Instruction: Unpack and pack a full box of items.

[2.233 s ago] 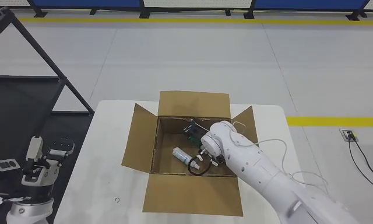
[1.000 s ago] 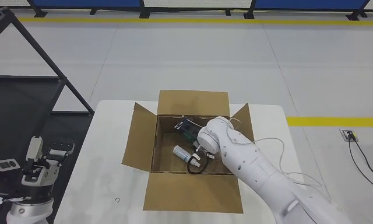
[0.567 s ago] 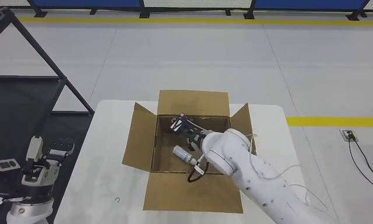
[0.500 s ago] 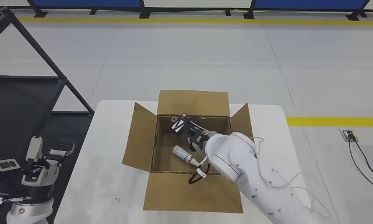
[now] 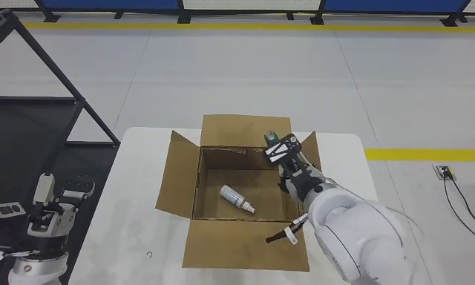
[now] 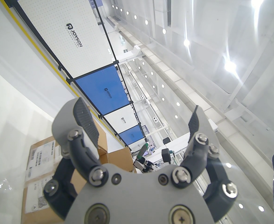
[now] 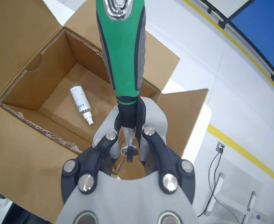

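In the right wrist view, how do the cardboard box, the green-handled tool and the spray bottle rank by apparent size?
1. cardboard box
2. green-handled tool, though nearness to the camera enlarges it
3. spray bottle

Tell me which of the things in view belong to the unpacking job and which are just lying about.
Job:
- cardboard box, flaps open
- spray bottle, lying inside it
- green-handled tool, held in the right gripper

Lying about:
- small dark hook on the table
- black frame beside the table
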Controlling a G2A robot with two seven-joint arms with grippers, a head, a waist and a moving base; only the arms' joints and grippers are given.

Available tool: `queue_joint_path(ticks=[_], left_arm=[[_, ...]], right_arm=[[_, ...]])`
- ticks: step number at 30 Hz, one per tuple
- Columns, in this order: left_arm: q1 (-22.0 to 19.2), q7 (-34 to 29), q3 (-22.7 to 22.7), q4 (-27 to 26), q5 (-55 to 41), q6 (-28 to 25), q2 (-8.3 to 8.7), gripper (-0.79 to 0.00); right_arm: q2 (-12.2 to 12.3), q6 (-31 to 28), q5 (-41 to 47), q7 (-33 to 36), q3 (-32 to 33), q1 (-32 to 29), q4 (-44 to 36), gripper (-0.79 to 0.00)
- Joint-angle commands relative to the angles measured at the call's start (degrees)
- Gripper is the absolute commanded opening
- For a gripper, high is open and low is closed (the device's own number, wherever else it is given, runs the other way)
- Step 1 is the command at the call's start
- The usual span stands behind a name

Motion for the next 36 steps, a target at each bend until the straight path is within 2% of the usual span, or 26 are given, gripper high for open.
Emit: queue_joint_path(ticks=[1, 8, 15, 19, 22, 30, 36], left_arm=[[0.00, 0.00, 0.00, 0.00, 0.00, 0.00, 0.00, 0.000], [0.00, 0.00, 0.00, 0.00, 0.00, 0.00, 0.00, 0.000], [0.00, 0.00, 0.00, 0.00, 0.00, 0.00, 0.00, 0.000], [0.00, 0.00, 0.00, 0.00, 0.00, 0.00, 0.00, 0.000], [0.00, 0.00, 0.00, 0.00, 0.00, 0.00, 0.00, 0.000], [0.00, 0.00, 0.00, 0.00, 0.00, 0.00, 0.00, 0.000], [0.00, 0.00, 0.00, 0.00, 0.00, 0.00, 0.00, 0.000]], right_arm=[[0.26, 0.76, -1.03, 0.86, 2.57, -2.48, -2.64, -0.785], [0.62, 4.28, -9.58, 5.71, 6.30, -9.31, -8.51, -0.785], [0.41, 7.79, -10.27, 8.65, 11.48, -11.98, -6.82, -0.785], [0.33, 10.17, -8.06, 8.60, 16.51, -13.63, -5.01, -0.785], [0.42, 9.83, -4.93, 8.01, 20.86, -15.38, -4.39, -0.785], [0.88, 4.41, 8.02, 4.12, 32.20, -19.64, 0.15, -0.785], [1.40, 0.87, 11.94, 2.65, 35.41, -18.59, 8.94, -0.785]])
